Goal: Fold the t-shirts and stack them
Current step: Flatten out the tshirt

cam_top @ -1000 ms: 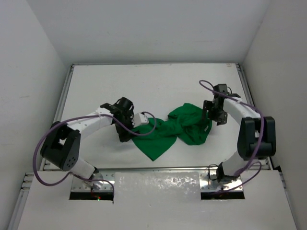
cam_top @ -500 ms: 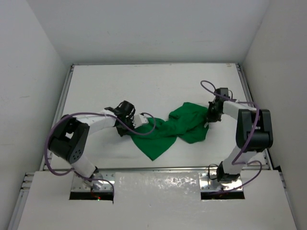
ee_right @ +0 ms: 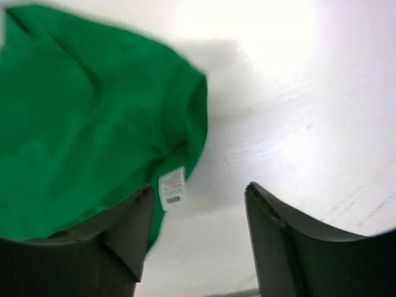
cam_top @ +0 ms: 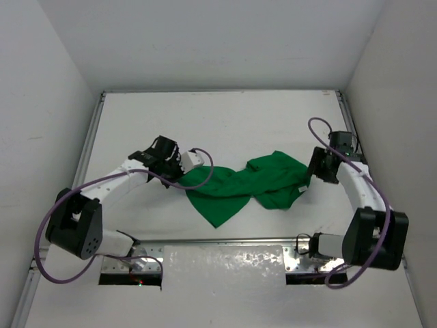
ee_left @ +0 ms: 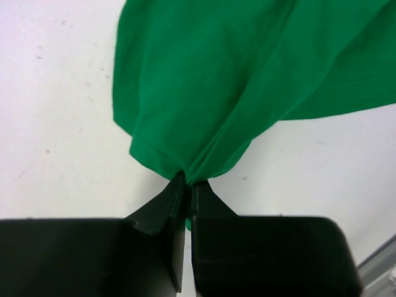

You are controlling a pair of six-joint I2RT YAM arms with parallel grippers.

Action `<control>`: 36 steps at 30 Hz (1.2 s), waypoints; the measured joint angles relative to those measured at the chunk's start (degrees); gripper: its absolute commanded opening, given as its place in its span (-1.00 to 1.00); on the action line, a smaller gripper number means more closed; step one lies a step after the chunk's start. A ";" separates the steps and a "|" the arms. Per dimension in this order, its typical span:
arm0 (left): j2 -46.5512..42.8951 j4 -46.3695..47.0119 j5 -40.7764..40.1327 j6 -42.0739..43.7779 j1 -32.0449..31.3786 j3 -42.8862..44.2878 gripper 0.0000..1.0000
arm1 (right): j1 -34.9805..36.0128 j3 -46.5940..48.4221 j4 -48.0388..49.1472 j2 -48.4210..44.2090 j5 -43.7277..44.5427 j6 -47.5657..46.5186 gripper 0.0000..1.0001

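Observation:
One bright green t-shirt (cam_top: 239, 188) lies crumpled and stretched left to right across the middle of the white table. My left gripper (cam_top: 179, 179) is shut on the shirt's left edge; in the left wrist view the t-shirt (ee_left: 247, 80) bunches into the closed left gripper (ee_left: 187, 185). My right gripper (cam_top: 315, 176) stands open just off the shirt's right end. In the right wrist view the t-shirt (ee_right: 80, 124) lies up and left of the right gripper (ee_right: 198, 195), with its white care label (ee_right: 172, 187) near the left finger. Nothing is between those fingers.
The white table (cam_top: 218, 123) is boxed in by white walls at the back and both sides, with metal rails along its left (cam_top: 87, 147) and right (cam_top: 351, 130) edges. A pale plate (cam_top: 225, 263) covers the near edge between the arm bases.
The left gripper shut on the shirt's left edge and held it. The right gripper closed on the right end, dragged it right, then opened and backed off to the right.

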 measured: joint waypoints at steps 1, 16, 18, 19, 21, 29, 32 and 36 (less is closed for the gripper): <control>0.00 -0.35 0.46 -0.04 -0.04 0.00 -1.00 | 0.66 0.85 -0.04 -1.57 0.72 0.13 0.01; 0.26 -0.85 0.61 -1.49 -0.09 0.00 -1.00 | 9.46 12.72 8.63 23.23 -8.83 -0.74 0.06; 0.26 -0.85 0.61 -1.77 -0.09 0.00 -1.00 | 9.84 12.74 8.85 25.88 -9.88 -0.85 0.08; 0.26 -0.85 0.61 -1.90 -0.09 0.00 -1.00 | 10.05 12.74 8.90 26.91 -10.32 -0.87 0.10; 0.26 -0.85 0.57 -2.14 -0.09 0.00 -1.00 | 10.69 13.00 9.38 28.17 -10.93 -1.07 0.12; 0.26 -0.85 0.15 -2.54 -0.09 0.00 -1.00 | 11.13 13.29 14.93 29.00 -12.72 -1.11 0.00; 0.26 -0.85 -0.15 -2.54 -0.09 0.00 -1.00 | 11.13 13.70 16.24 29.44 -12.96 -1.31 -0.18; 0.26 -0.83 -0.39 -2.54 -0.09 0.00 -1.00 | 11.34 14.64 17.38 31.15 -13.29 -1.46 -0.70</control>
